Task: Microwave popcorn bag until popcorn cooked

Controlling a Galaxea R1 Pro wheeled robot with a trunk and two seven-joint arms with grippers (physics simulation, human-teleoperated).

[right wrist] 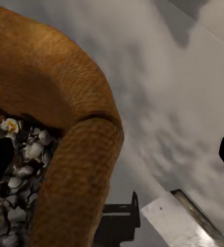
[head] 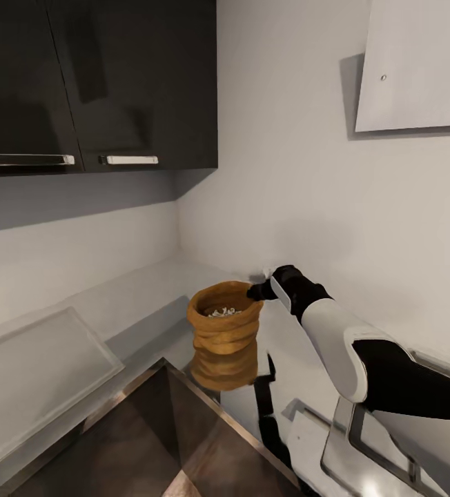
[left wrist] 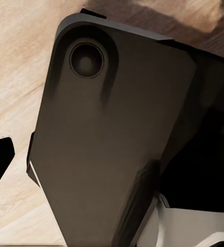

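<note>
**Right gripper at the bag rim, pickup step**

The popcorn bag (head: 225,335) stood on the countertop (head: 125,293) near its inner corner, popcorn (right wrist: 19,170) inside. The right gripper (head: 261,290) straddled the rolled rim, fingers apart, not yet clenched. Next call, by my judgement: pinch the rim, then lift. Left gripper's state: cannot tell. No readable writing.

We see the countertop (head: 142,304), a pale grey slab running into the wall corner, with a shiny steel edge along its near side. The popcorn bag (head: 225,338) stands upright on it near that edge, its rolled rim open. A flat pale tray (head: 32,366) lies on the countertop's left stretch.
</note>
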